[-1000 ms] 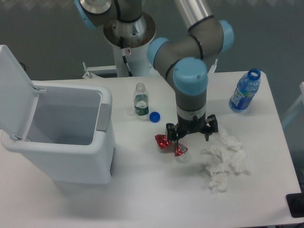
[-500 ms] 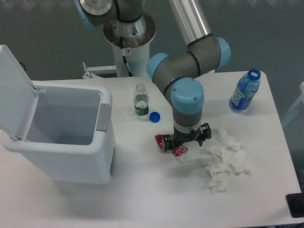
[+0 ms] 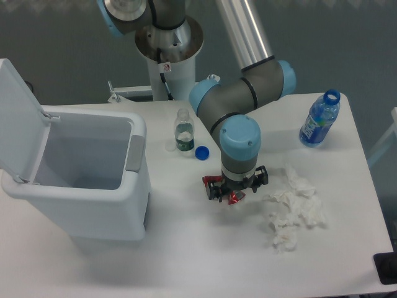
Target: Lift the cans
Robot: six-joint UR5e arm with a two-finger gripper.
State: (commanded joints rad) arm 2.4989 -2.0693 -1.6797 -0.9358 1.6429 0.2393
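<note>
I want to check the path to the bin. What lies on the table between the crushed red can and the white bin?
Nothing: in the fixed camera view the table is bare between the red can, under the gripper, and the white bin.

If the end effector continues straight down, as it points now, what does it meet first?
Most likely the crushed red can, which lies on the table directly under the end effector. The wrist hides most of the can, so whether they already touch cannot be told.
</note>
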